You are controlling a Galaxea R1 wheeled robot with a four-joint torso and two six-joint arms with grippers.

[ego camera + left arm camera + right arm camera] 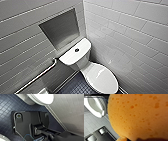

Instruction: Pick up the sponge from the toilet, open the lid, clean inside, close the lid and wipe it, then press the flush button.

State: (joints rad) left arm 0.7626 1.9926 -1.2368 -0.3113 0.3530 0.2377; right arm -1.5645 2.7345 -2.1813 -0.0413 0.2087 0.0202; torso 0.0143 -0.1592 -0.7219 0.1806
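Sponge [140, 116], orange and pitted, sits right against the right wrist camera, with the toilet [95, 106] and pale wall tile behind it. It lies on nothing and hangs clear of the toilet, so I judge the right tool is clamped on it; the grip itself is hidden by the pad. Left tool: state cannot be told. The left wrist view has the robot's dark plate over the dark blue floor [6, 109] and the toilet's front edge [41, 99] near it.

In the head view the toilet [85, 65] stands in the corner, tank against the back wall. The lid [103, 78] looks down, a smooth glossy white oval with nothing on it. The flush button [77, 50] is a dark dot in the middle of the tank top. A recess [61, 28] is set in the wall above the tank, and a grab bar [37, 75] runs along the wall on the robot's left.

Step, as a judgement: pickup done, sponge off the toilet, lid not yet raised, so opening the lid is in hand. Whether the bowl has been cleaned cannot be told from here.

Next move likely calls for the left tool at the lid's front edge, getting under the rim and swinging it up toward the tank. The ceramic is glossy, so a slip is possible. The right arm should keep the sponge clear of the lid's arc.
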